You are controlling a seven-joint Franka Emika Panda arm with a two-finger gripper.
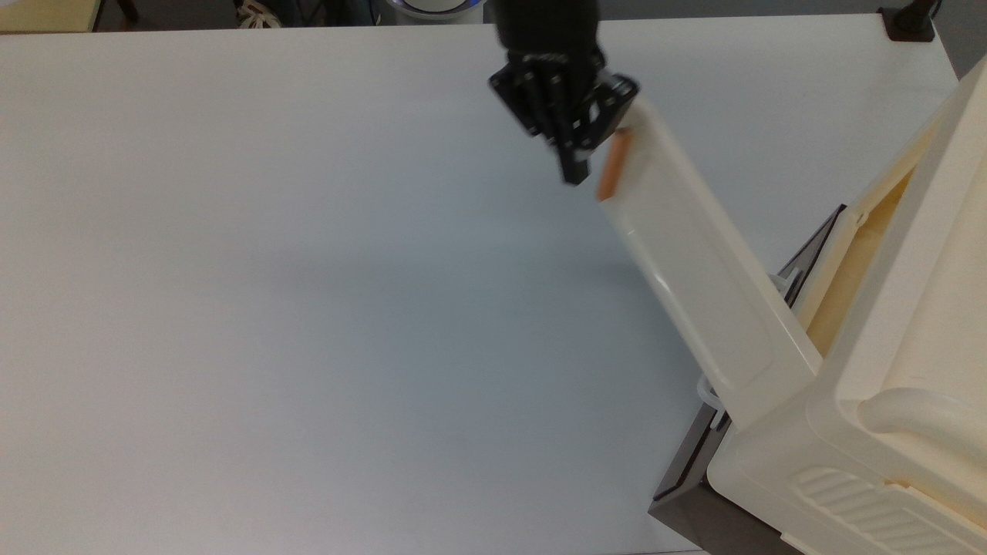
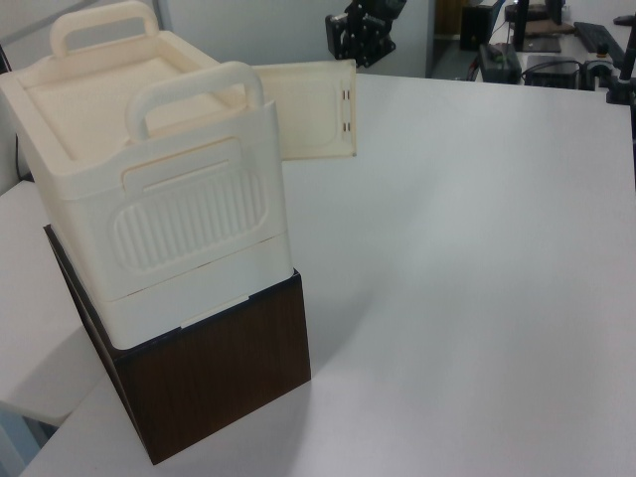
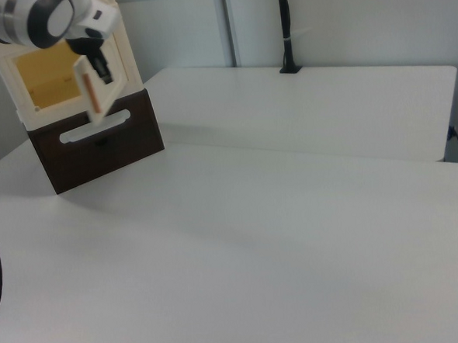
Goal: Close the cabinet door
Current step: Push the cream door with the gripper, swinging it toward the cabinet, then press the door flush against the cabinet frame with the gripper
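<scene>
One claw (image 1: pixel 574 166) beside cabinet door (image 1: pixel 698 270)

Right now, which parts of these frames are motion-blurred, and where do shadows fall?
Top view: the gripper and the cabinet door near its copper handle are smeared; a soft shadow lies on the white table under them. Right view: the door and handle are blurred too. Left view: the cream cabinet is crisp.
</scene>
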